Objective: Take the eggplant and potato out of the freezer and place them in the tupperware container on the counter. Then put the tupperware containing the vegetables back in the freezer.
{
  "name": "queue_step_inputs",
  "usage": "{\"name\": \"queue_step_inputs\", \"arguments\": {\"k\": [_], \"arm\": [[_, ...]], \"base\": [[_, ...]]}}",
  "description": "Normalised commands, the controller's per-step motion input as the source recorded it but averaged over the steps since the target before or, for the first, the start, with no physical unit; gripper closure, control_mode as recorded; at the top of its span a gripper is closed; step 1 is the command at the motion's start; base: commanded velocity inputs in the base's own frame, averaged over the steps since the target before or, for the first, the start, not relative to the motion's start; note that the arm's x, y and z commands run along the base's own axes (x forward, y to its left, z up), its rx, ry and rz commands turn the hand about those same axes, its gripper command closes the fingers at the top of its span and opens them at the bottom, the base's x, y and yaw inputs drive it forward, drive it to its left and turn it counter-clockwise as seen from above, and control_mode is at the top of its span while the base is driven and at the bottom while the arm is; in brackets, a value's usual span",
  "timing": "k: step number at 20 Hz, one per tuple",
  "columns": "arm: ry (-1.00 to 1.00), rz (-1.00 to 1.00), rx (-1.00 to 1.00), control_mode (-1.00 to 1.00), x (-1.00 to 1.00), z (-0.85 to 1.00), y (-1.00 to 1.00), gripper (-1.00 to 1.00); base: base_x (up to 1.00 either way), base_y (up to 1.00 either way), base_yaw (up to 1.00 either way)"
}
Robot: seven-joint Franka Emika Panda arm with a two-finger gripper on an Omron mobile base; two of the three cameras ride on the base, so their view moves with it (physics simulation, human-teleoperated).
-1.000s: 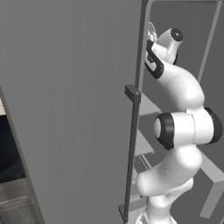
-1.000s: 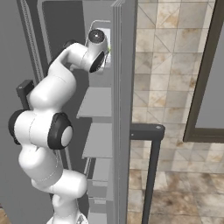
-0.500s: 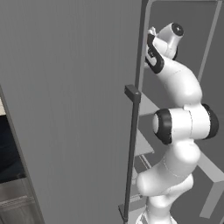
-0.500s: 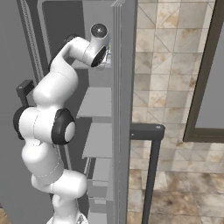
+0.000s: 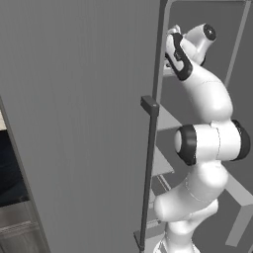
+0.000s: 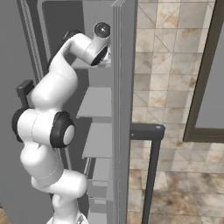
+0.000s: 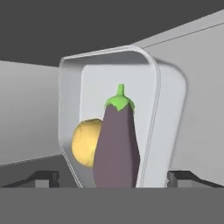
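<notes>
The white, smooth-shelled arm is reaching up into the open freezer, a tall grey appliance whose flat door is showing a fine ribbed grain and carrying a thin dark vertical bar handle. Flat grey inner shelves are stacking behind the arm in the right base view, beside a wall of beige stone-patterned tiles.

In the hand view, the gripper is standing with its two small dark fingertips spread wide, one on each side of the tupperware container and apart from its walls, pinching nothing. The container is a shallow, pale grey-white tray with rounded corners and a raised rim, sitting inside the grey freezer compartment. Within it, the eggplant, plump, oblong and matte dark purple with a bright green stem cap, is lying just beside the potato, a roundish yellow-tan lump partly hidden behind it. Whether the two vegetables are touching cannot be told.
</notes>
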Motion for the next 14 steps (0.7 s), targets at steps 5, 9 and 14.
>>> {"name": "queue_step_inputs", "arguments": {"k": [5,9,14], "arm": [[-0.23,0.01,-0.03,-1.00,-0.71,0.05,0.01,-1.00],[-0.24,0.00,-0.02,-1.00,-0.96,0.25,0.04,-1.00],[-0.19,0.00,-0.01,-1.00,-0.99,0.45,0.12,-1.00]], "base": [[0.00,0.00,0.00],[0.00,0.00,0.00],[0.00,0.00,0.00]]}}
